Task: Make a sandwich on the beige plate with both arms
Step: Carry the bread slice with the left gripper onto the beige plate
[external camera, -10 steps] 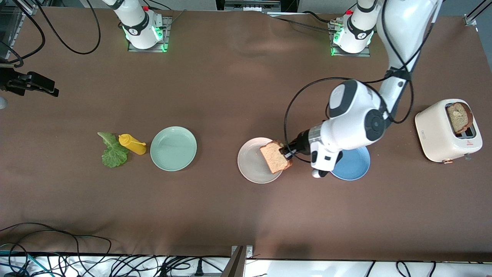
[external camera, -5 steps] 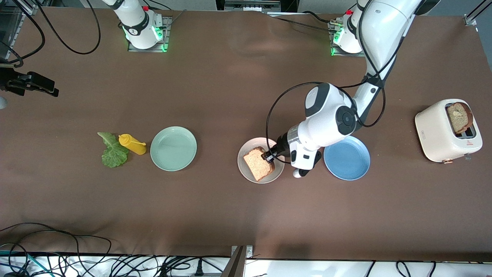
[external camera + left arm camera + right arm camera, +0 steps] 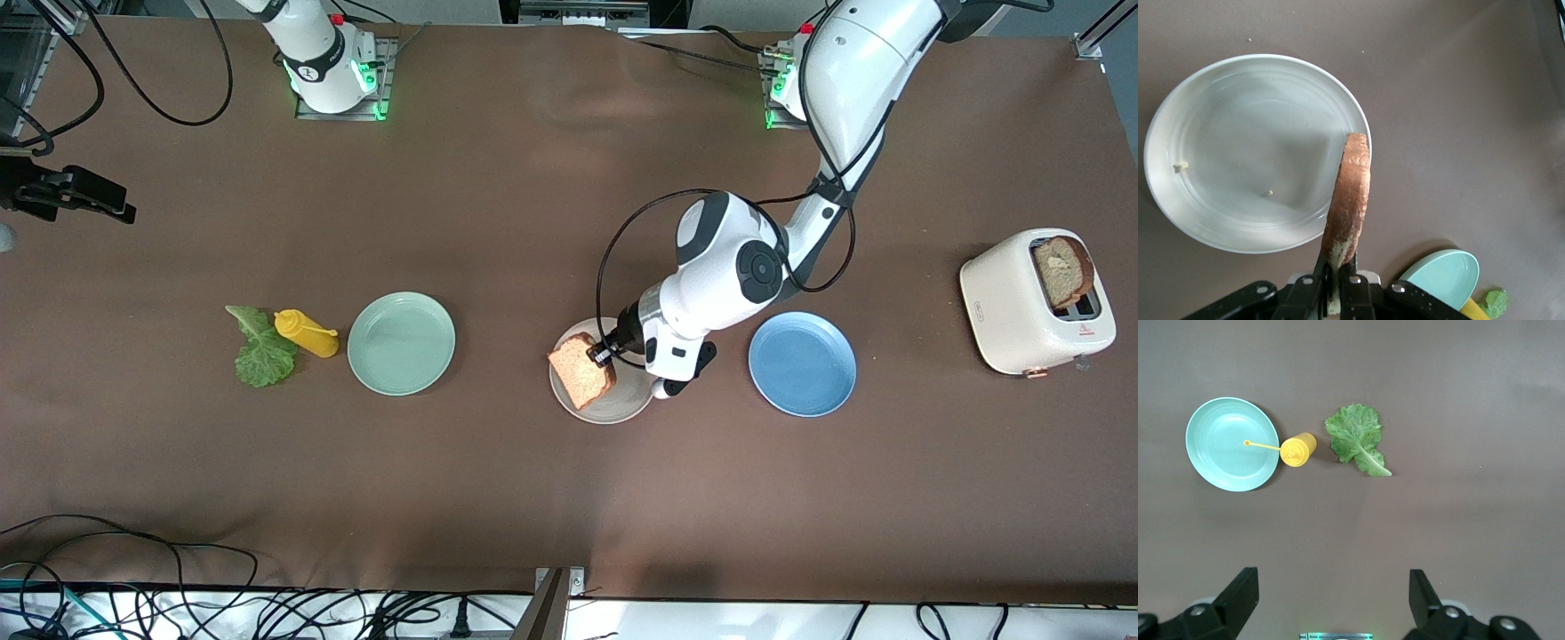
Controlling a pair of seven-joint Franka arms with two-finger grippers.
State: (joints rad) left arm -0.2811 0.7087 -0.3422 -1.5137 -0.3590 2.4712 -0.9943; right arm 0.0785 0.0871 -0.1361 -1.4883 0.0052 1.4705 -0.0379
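the left tool is clamped tight on one edge of a slice of brown bread, holding it on edge and tilted over the beige plate. gripping it by the edge probably leaves the broad face free to be laid flat on the plate as the sandwich's base. the plate itself holds only a couple of crumbs.

the right tool waits high over the right arm's end of the bench, its fingers spread wide and empty. below it lie the lettuce leaf, the yellow squeeze bottle close to it, and the mint-green plate just beside the bottle.

a second slice stands in the cream toaster, beside the blue plate. the toaster carries a small mark, too small to read.
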